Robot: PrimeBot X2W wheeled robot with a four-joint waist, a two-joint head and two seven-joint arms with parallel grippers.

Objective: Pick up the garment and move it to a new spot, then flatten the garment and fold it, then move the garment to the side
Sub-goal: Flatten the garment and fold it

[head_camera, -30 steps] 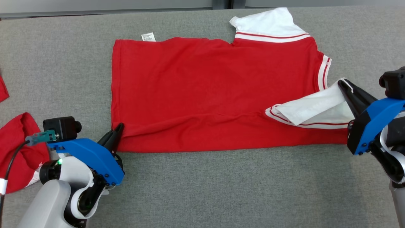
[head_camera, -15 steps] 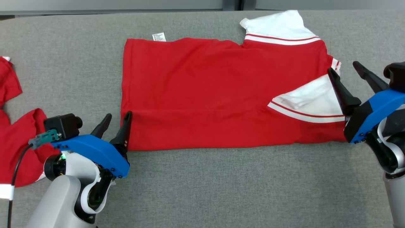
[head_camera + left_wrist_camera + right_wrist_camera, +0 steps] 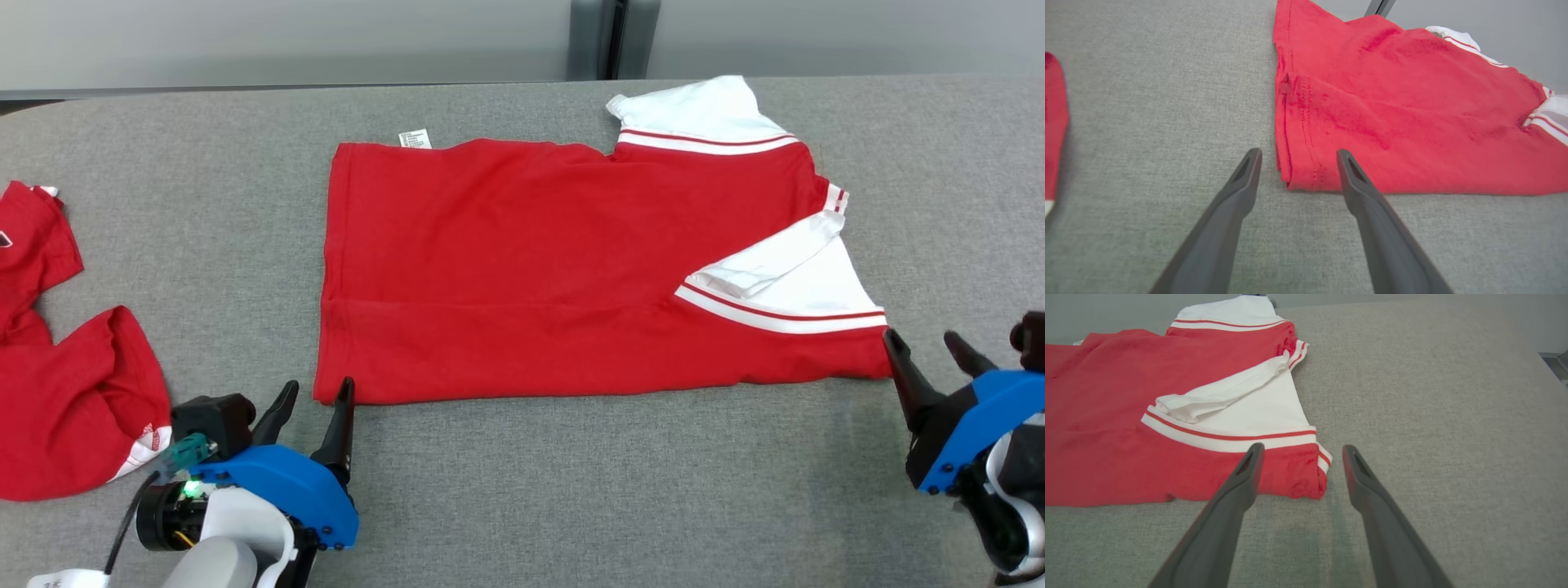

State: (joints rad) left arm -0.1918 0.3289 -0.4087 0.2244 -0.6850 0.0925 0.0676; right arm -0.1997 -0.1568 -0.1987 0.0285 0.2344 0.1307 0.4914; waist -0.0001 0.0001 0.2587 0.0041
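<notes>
The garment [image 3: 531, 261] is a red shirt with white, red-striped sleeves, lying folded lengthwise on the grey table, hem to the left and sleeves to the right. My left gripper [image 3: 317, 392] stands open just off the garment's near left corner [image 3: 1298, 179], its fingers straddling that corner without touching the cloth. At the near right corner [image 3: 1306, 482] my right gripper [image 3: 921, 345] is open too, just clear of the fabric. A white sleeve [image 3: 1241, 396] lies folded over the red body.
Another red garment [image 3: 65, 392] lies crumpled at the table's left edge, close to my left arm. The table's far edge [image 3: 245, 88] runs along the top, with a grey wall and a dark post [image 3: 604, 37] behind.
Both grippers opened and let go of the garment, the left near its near left corner and the right at the white sleeve, then drew back toward me. The lifted white sleeve dropped flat. The head camera tilted, shifting the picture down.
</notes>
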